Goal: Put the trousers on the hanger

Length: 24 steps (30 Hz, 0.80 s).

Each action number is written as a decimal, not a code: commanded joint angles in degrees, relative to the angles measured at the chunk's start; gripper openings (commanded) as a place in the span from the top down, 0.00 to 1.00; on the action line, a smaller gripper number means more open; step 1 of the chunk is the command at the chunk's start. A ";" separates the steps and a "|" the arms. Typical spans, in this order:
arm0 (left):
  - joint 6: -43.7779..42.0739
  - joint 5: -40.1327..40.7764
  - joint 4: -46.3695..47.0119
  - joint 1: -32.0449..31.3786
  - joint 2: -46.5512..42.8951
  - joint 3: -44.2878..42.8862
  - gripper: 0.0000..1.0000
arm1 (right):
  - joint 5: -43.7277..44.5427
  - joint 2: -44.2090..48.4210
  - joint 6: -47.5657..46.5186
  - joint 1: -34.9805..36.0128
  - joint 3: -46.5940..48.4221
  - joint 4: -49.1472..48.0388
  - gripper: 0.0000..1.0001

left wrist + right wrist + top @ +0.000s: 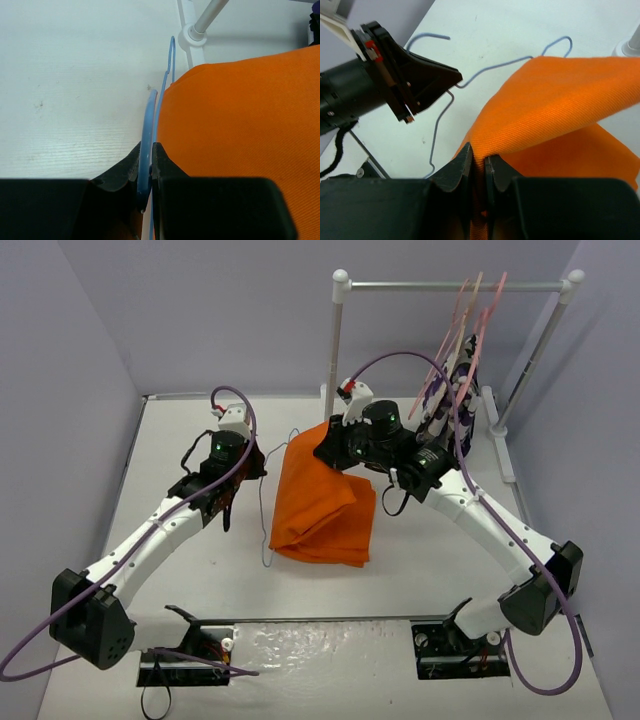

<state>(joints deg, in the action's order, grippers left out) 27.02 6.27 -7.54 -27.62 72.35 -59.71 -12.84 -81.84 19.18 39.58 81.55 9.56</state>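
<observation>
The orange trousers (325,505) lie folded on the table's middle, their far end lifted. The light-blue wire hanger (263,510) runs along their left edge, partly under the cloth. My left gripper (256,464) is shut on the hanger wire (148,125), with the trousers (240,125) just to its right in the left wrist view. My right gripper (335,448) is shut on a fold at the trousers' far edge (555,100) and holds it up off the table. The right wrist view shows the hanger (439,117) and the left gripper (447,80) beside the cloth.
A white clothes rack (455,285) stands at the back right, with pink hangers (470,330) and a patterned garment (450,405) on it. Its left pole (335,340) and foot (192,35) stand just behind the trousers. Walls close in the left and back.
</observation>
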 commanded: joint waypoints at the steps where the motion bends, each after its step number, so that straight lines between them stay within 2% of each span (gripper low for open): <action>1: -1.53 4.80 2.00 1.16 -2.65 0.90 1.00 | 2.02 7.55 -0.38 -1.60 -6.67 -6.57 1.00; 12: -2.87 4.89 4.66 3.19 -3.47 5.77 1.00 | 5.77 10.25 -0.30 -2.49 -24.12 -8.94 1.00; 24: -3.78 4.57 4.97 4.96 -5.72 9.90 1.00 | 10.69 5.68 -3.86 -3.79 -34.08 -12.53 1.00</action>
<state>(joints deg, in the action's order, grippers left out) 26.10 7.77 -5.21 -24.33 69.62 -49.30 -5.48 -74.66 17.29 36.81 49.42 2.11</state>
